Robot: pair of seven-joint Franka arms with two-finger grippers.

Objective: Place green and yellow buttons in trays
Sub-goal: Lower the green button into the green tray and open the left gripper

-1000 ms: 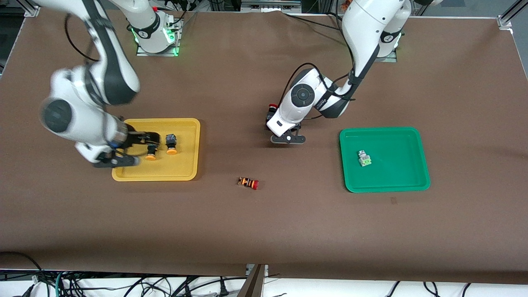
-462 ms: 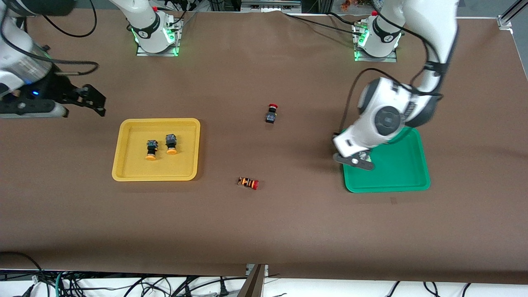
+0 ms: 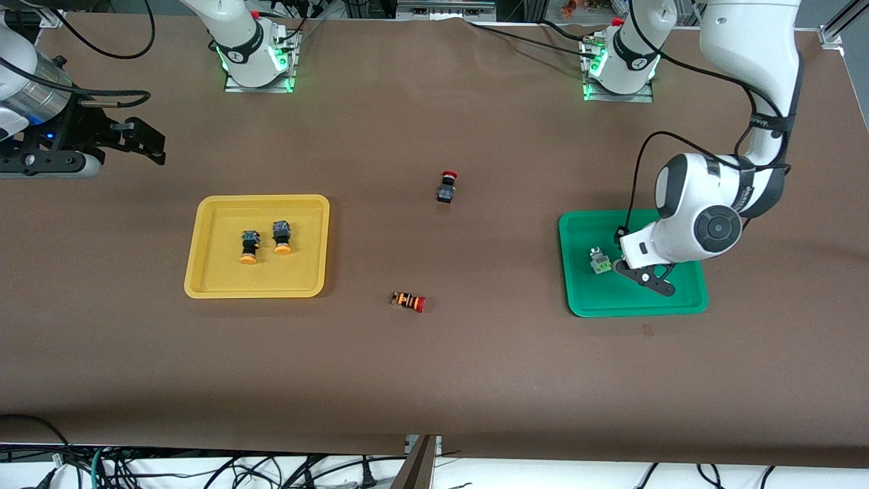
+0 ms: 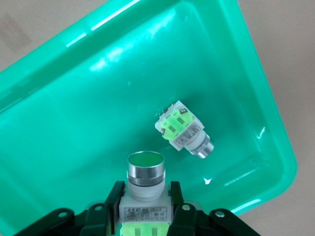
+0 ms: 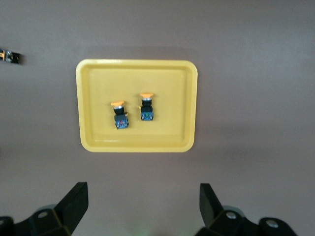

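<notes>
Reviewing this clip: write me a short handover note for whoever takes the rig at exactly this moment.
Left gripper: over the green tray, shut on the second green button.
Right gripper: open and holding nothing, waiting up over the table at the right arm's end, clear of the yellow tray.
Done: both yellow buttons lie in the yellow tray; the first green button lies in the green tray.
Left: release the held green button into the green tray.
Leave the two red-capped switches on the table.

Brown table, yellow tray, green tray, two red-capped switches.
</notes>
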